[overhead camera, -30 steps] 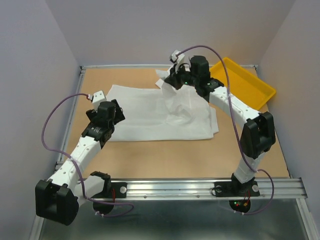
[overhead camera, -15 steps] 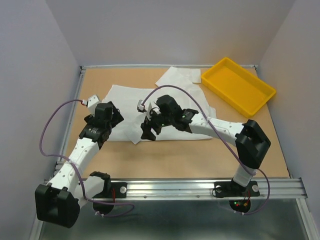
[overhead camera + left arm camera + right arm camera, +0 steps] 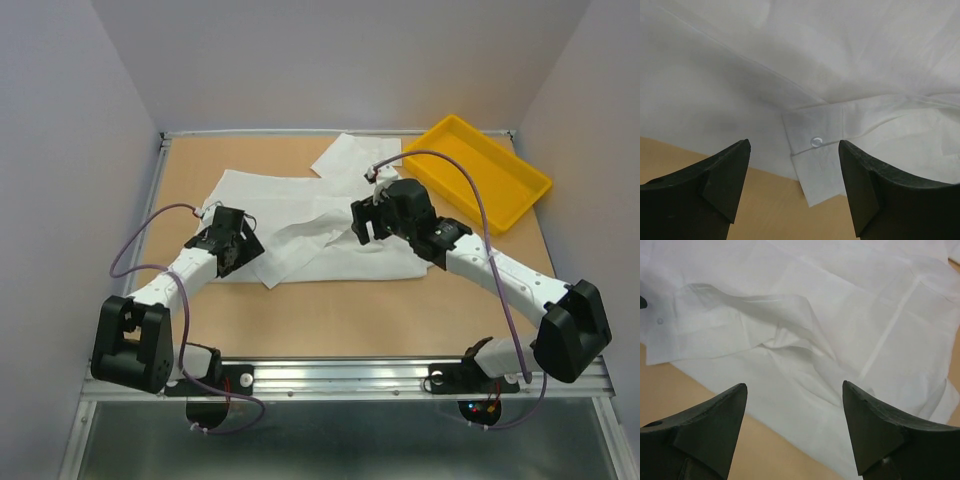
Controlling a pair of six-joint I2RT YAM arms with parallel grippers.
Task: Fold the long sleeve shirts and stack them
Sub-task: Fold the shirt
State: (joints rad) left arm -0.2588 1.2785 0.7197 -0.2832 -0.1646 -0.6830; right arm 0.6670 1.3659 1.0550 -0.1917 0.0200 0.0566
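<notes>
One long sleeve shirt (image 3: pixel 370 255) lies spread flat on the wooden table, white and thin. One sleeve (image 3: pixel 300 240) is laid across its body toward the front left, and its buttoned cuff (image 3: pixel 815 150) hangs over the shirt's near edge onto bare wood. My left gripper (image 3: pixel 238 248) hovers at that cuff, open, with the cuff between its fingers (image 3: pixel 725 175) but apart from both. Over the shirt's middle my right gripper (image 3: pixel 364 222) is open and holds nothing; below it the sleeve's rumpled fold (image 3: pixel 790 335) shows. Another white flap (image 3: pixel 352 152) lies at the back.
A yellow tray (image 3: pixel 505 195) stands at the back right, tilted on the table, with nothing in it. Bare wood (image 3: pixel 400 315) runs along the front between the shirt and the metal rail. Grey walls close in the left, back and right.
The right gripper carried the sleeve from the back right across the shirt to the front left, let it go and drew back to the middle. The left gripper moved in over the cuff.
</notes>
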